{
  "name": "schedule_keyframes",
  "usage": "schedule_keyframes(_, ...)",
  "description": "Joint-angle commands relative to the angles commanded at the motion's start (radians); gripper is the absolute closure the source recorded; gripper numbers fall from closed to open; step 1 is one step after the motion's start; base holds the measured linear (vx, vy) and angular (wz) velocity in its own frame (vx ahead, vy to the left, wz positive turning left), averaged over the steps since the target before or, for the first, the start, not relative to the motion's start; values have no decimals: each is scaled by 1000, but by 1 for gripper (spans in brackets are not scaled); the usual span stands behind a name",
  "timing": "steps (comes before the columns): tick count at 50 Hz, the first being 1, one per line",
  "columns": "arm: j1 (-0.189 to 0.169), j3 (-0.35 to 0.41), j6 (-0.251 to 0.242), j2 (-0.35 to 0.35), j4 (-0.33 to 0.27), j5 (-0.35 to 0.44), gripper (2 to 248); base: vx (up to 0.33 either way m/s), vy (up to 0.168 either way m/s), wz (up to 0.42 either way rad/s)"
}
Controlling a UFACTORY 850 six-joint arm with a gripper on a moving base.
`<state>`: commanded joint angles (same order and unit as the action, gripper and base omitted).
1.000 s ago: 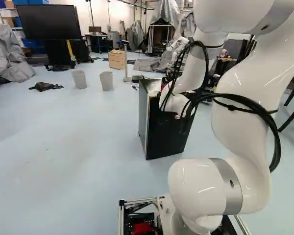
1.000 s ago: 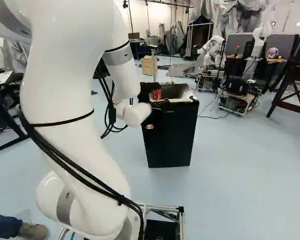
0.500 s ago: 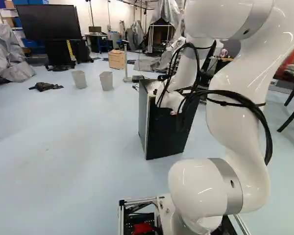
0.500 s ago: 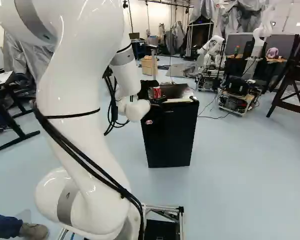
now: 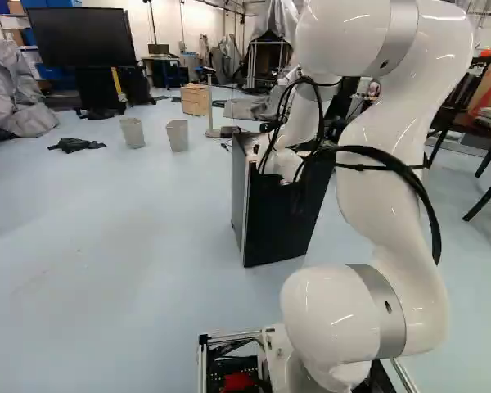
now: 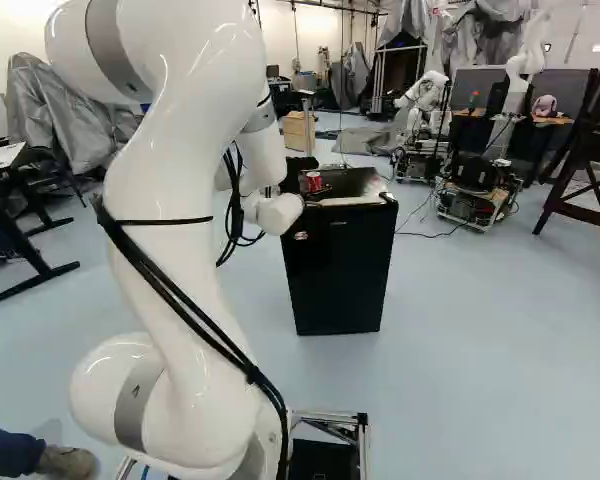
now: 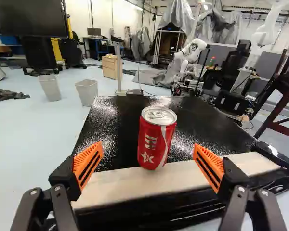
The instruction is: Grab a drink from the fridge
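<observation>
We judge this the approach step: our gripper, spread wide and empty, faces the red can, upright at twelve o'clock atop the fridge, so we should ease forward, then close on it.

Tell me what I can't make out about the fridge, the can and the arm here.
- Fridge interior: every view, hidden by its outer walls.
- Can: left base view, hidden behind the arm.
- Can's far side: wrist view, hidden by its own front.
- Arm's top: left base view, cut off by the upper edge.
</observation>
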<state>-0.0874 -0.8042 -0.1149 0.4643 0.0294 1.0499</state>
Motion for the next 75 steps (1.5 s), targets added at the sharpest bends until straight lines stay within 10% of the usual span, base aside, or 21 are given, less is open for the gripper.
schedule_keyframes(26,3,-58,2,45,0,22,3,0,0,0)
schedule_keyframes(56,3,-59,136,45,0,23,3,0,0,0)
schedule_keyframes(75,3,-59,136,45,0,23,140,0,0,0)
